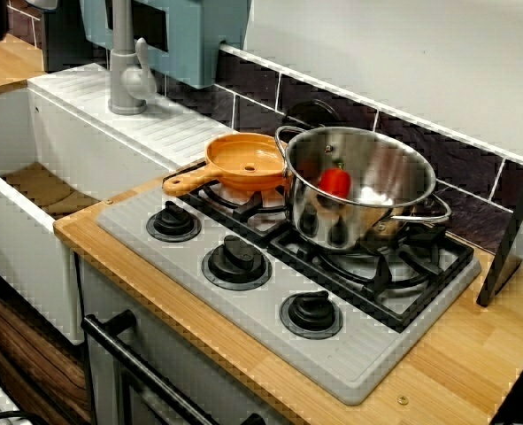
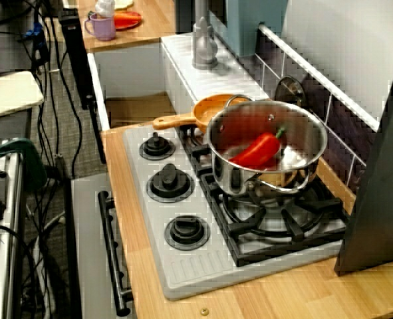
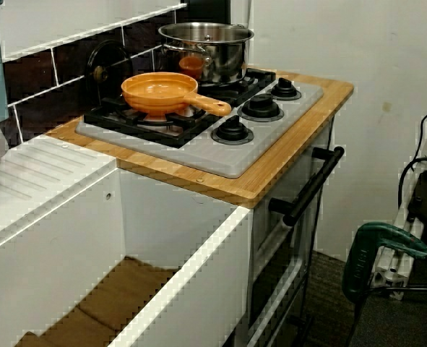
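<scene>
My hand shows in none of the 3 views, so I cannot tell whether it is spread or pressed together. The red pepper (image 1: 334, 182) lies inside the steel pot (image 1: 334, 228). In the view from the stove's end its green stem points to about 1 o'clock. The pot stands upright on the black grate (image 1: 394, 274) of the grey stove top (image 1: 270, 345), with 1 loop handle at 9 o'clock and 1 at 3 o'clock in the view from the front. At 9 o'clock of the pot, just beside it, sits the orange pan (image 1: 246, 161) on the next burner. Whether their rims touch I cannot tell. The pan's handle points to about 8 o'clock in the front view. Along the stove's near edge run 3 black knobs (image 1: 236, 261), from 10 o'clock down to 4 o'clock. The stove top lies in the wooden tabletop (image 1: 456, 354). A dark slanted slab (image 1: 511, 235) stands on the wood at 3 o'clock of the pot, apart from it. At 9 o'clock of the stove is the white sink (image 1: 18, 199), with a grey faucet (image 1: 126, 75) behind it at 11 o'clock. In the view from the sink side, the black oven handle (image 3: 311, 184) runs below the tabletop's edge.
</scene>
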